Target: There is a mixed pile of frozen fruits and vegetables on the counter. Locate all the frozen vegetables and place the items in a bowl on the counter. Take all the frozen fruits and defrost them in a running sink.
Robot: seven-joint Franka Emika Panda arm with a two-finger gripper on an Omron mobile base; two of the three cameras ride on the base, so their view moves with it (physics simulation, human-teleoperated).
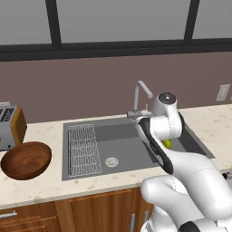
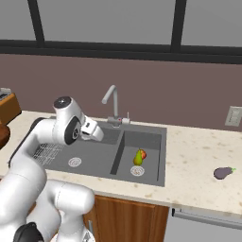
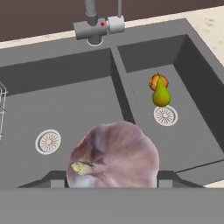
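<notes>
My gripper [image 3: 112,181] is shut on the pale whitish-pink bulb [image 3: 113,155], one of the frozen vegetables, and holds it above the large basin of the dark grey sink [image 3: 87,96]. From the right base camera the gripper [image 2: 94,130] hangs over that sink [image 2: 94,160], left of the tap [image 2: 111,97]. The frozen fruits lie in the small basin: a yellow-green pear [image 3: 161,95] [image 2: 138,158] with an orange piece [image 3: 154,80] right behind it. The purple eggplant [image 2: 223,173] lies on the beige counter [image 2: 198,165] far right. The wooden bowl [image 1: 26,159] sits left of the sink.
A wire rack [image 1: 84,148] lies in the left part of the large basin. A toaster [image 1: 9,127] stands behind the bowl. The curved silver tap [image 1: 140,93] rises at the sink's back edge. A wall outlet [image 2: 233,116] is at the far right.
</notes>
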